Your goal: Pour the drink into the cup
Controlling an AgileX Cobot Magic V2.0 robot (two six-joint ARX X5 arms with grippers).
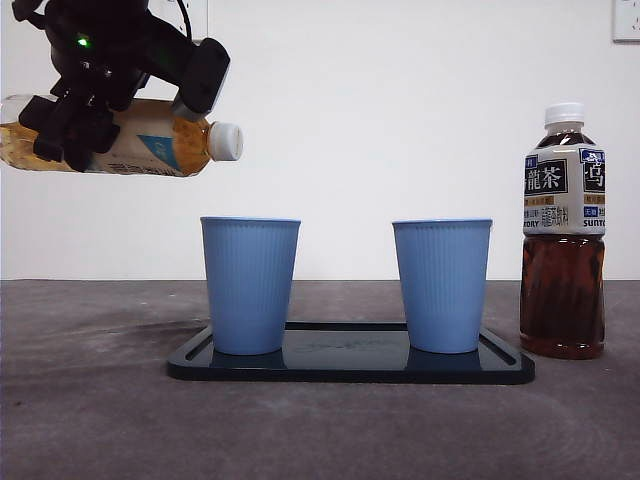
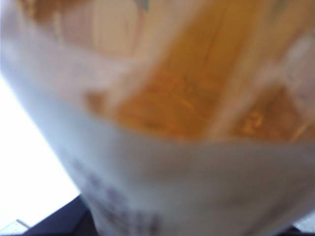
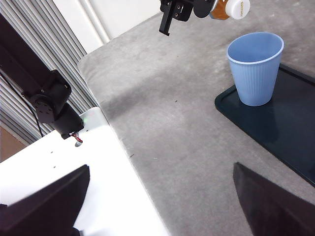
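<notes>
My left gripper (image 1: 72,128) is shut on a bottle of light amber tea (image 1: 150,140) and holds it almost level, high at the left. Its white cap (image 1: 226,141) is on and points right, above the left part of the left blue cup (image 1: 249,285). The bottle fills the left wrist view (image 2: 187,113), blurred. A second blue cup (image 1: 441,285) stands on the same black tray (image 1: 350,368). The right wrist view shows the left cup (image 3: 255,69), the tray (image 3: 290,123) and the held bottle (image 3: 231,9). My right gripper (image 3: 160,196) is open and empty, away from them.
A full bottle of dark tea (image 1: 563,240) with a white cap stands upright right of the tray. The grey tabletop (image 1: 90,400) stretches in front. In the right wrist view a white platform (image 3: 98,187) and an arm base (image 3: 49,103) lie beside the table.
</notes>
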